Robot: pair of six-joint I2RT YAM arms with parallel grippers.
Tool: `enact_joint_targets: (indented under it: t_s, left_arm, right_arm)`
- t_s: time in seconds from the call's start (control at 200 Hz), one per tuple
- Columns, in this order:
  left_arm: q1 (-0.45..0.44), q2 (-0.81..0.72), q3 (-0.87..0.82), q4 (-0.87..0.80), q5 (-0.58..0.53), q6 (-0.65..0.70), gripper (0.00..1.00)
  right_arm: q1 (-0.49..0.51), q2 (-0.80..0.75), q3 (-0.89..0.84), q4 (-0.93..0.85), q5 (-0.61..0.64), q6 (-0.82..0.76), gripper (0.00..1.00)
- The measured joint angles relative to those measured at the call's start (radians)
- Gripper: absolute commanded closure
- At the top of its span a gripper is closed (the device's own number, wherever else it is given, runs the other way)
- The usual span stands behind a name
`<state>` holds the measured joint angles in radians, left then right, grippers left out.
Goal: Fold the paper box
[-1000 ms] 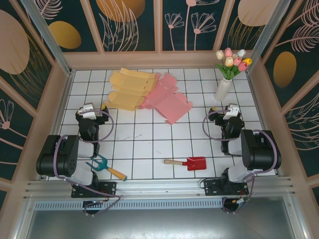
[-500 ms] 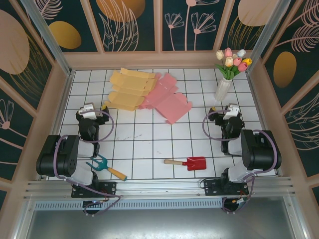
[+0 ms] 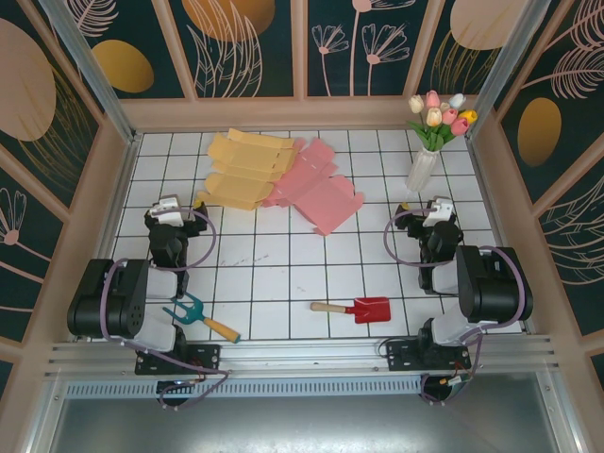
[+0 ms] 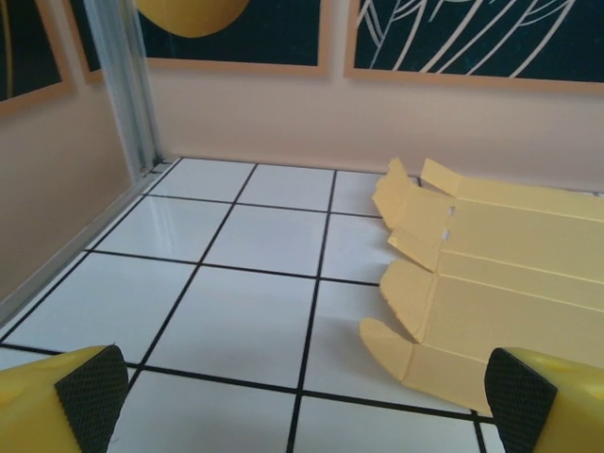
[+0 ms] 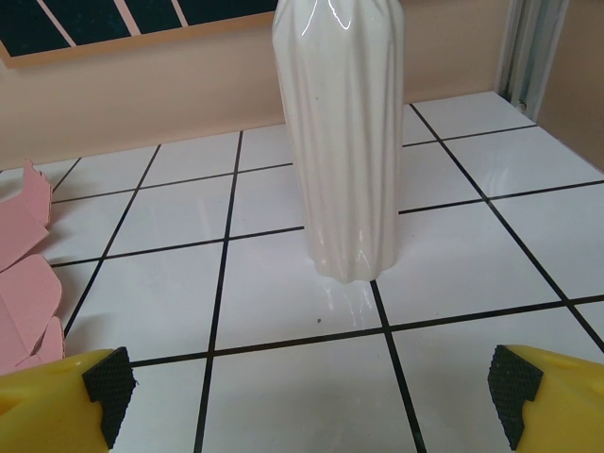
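Holding the left gripper (image 4: 302,394) spread fully wide, with nothing between its black pads (image 4: 92,385), low over the white tiled table (image 4: 236,236). Facing the flat yellow paper box (image 4: 510,283) just ahead and to the right, unfolded, its side flaps curling up a little, close to the far wall. Holding the right gripper (image 5: 311,392) gaping just as wide, likewise gripping nothing, and pointing it at the white vase (image 5: 344,142) standing upright on the tiles just ahead. Catching the edge of the flat pink paper box (image 5: 24,283) at the left of the right wrist view. Looking down from above: finding the yellow blank at the far left-centre of the table, touching the pink blank on its right, both apart from either gripper. Noting tulips (image 3: 439,118) in the vase at the far right, plus a red toy shovel (image 3: 357,309) and a teal hand fork (image 3: 200,316) lying near the front edge, between the two arm bases.
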<state>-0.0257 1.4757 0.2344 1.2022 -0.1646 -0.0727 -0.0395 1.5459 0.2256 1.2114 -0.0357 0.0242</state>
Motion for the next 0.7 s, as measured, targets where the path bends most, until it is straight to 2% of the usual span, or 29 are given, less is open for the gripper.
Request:
enact_joint_targets:
  t_s: [0.12, 0.225, 0.35, 0.46, 0.53, 0.621, 0.701]
  left_arm:
    - [-0.009, -0.151, 0.032, -0.163, -0.108, -0.051, 0.01]
    - [-0.010, -0.328, 0.081, -0.318, -0.171, -0.161, 0.01]
    - [-0.010, -0.501, 0.081, -0.365, -0.156, -0.287, 0.01]
    - [-0.010, -0.560, 0.089, -0.436, -0.113, -0.388, 0.01]
    - [-0.010, -0.554, 0.123, -0.526, -0.074, -0.451, 0.01]
    - [-0.019, -0.539, 0.181, -0.645, -0.011, -0.537, 0.01]
    - [-0.050, -0.538, 0.199, -0.702, 0.030, -0.604, 0.01]
  right_arm:
    - [0.011, -0.021, 0.021, -0.072, 0.016, -0.004, 0.01]
    - [0.069, -0.138, 0.066, -0.211, 0.100, -0.010, 0.01]
    - [0.166, -0.354, 0.129, -0.375, 0.175, -0.010, 0.01]
    - [0.230, -0.458, 0.234, -0.506, 0.183, -0.011, 0.01]
    - [0.270, -0.463, 0.306, -0.571, 0.151, -0.022, 0.01]
    - [0.335, -0.379, 0.433, -0.674, 0.090, -0.067, 0.02]
    - [0.399, -0.237, 0.586, -0.789, 0.032, -0.128, 0.11]
